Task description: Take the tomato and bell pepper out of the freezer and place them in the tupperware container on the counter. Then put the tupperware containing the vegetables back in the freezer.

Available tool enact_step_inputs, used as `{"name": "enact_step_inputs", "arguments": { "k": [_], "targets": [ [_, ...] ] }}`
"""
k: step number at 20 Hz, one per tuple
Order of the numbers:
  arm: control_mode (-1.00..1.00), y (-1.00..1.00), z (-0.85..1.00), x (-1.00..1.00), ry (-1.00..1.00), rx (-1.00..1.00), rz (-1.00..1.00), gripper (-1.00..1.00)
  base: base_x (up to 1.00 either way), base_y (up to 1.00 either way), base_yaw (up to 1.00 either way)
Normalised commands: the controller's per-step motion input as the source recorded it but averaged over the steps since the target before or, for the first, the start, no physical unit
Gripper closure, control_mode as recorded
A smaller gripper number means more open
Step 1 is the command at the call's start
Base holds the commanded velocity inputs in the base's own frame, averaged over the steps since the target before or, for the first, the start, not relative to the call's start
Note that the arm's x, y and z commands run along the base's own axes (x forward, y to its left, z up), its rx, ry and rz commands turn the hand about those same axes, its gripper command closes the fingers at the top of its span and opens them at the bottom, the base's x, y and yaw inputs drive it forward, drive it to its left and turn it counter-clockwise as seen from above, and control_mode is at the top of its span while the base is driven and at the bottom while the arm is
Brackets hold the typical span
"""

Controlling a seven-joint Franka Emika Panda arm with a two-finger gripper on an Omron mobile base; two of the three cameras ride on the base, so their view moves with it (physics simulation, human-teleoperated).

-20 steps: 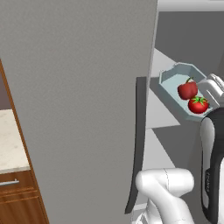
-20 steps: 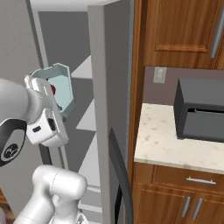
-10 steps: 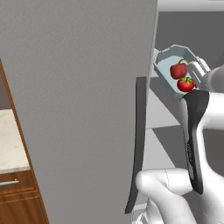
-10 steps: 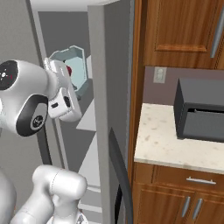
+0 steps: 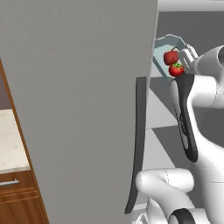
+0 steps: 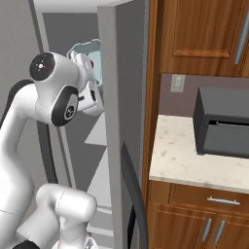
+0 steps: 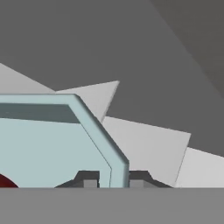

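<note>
The tupperware container point(image 5: 162, 46) is held up inside the open freezer point(image 6: 108, 58), near the top of its grey interior, and it is roughly level, with its open top facing up. In the left base view the tomato point(image 5: 171, 57) and the bell pepper point(image 5: 176, 69) lie inside it, one just above the other, both close against the tray's right side next to the white hand. In the hand view the container's point(image 7: 94, 124) pale blue rim runs between the two dark fingertips point(image 7: 89, 178), one on the inner side of the wall and one on the outer, so the jaws are clamped on that rim; a sliver of dark red shows at the lower left of the tray floor. The gripper point(image 7: 111, 180) points into the freezer, with pale grey shelves point(image 7: 144, 144) stepping away beyond the container's corner. In the right base view the arm rises from the lower left, bends at a large white joint with a dark round cap, and reaches up and forward, the hand tucked behind the edge of the freezer wall with the container point(image 6: 81, 49) peeking above it. The big flat grey door point(image 5: 78, 100) stands open, its dark vertical handle point(image 5: 136, 144) just left of the arm. To the right, the counter point(image 6: 194, 155) carries a black microwave point(image 6: 222, 121).
</note>
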Motion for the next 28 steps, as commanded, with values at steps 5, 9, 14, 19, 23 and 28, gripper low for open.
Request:
{"name": "enact_step_inputs", "arguments": {
  "k": [5,9,14,19,23,28],
  "targets": [
    [-1.0,0.0,0.01,0.73,0.0,0.07,0.0,1.0,0.0,0.0,0.0],
    [-1.0,0.0,0.0,0.45,0.0,0.07,0.0,1.0,0.0,0.0,0.0],
    [-1.0,0.0,0.0,0.42,0.0,0.06,0.0,1.0,0.0,0.0,0.0],
    [-1.0,0.0,-0.03,0.54,0.0,0.05,0.0,1.0,0.0,0.0,0.0],
    [-1.0,0.0,-0.11,0.53,0.0,0.05,0.0,1.0,0.0,0.0,0.0],
    [-1.0,-0.02,-0.12,0.42,0.0,0.04,0.0,1.0,0.0,0.0,0.0]
  ]
}}
